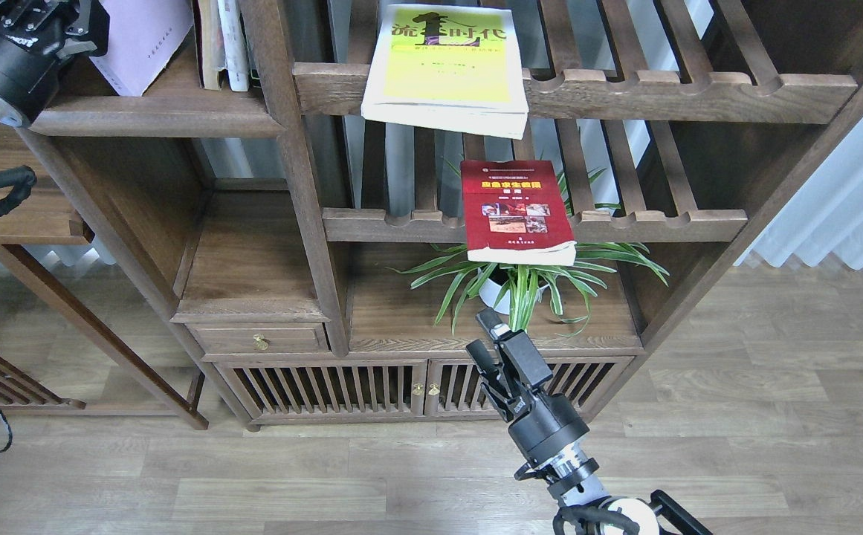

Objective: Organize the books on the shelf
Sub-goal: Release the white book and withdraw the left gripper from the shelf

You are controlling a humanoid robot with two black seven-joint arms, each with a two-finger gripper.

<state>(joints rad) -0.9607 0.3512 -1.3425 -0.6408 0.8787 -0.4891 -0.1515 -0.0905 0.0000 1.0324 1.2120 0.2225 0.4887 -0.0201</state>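
Note:
A pale lavender-white book (147, 41) stands tilted on the solid dark-brown shelf (156, 119) at the top left, just left of a few upright books (224, 44). My left gripper (83, 26) grips its left edge and hides that edge. The yellow-green book (446, 63) lies flat on the upper slatted rack, overhanging the front rail. Below it, the dark red book (516, 212) rests on the lower slatted rack. My right gripper (483, 336) hangs open and empty in front of the cabinet doors, well below the red book.
A potted spider plant (522, 282) sits under the red book on the cabinet top. A thick upright post (290, 148) separates the shelf from the slatted racks (661, 96). Another wooden rack (15, 215) stands at the far left. Wood floor lies in front.

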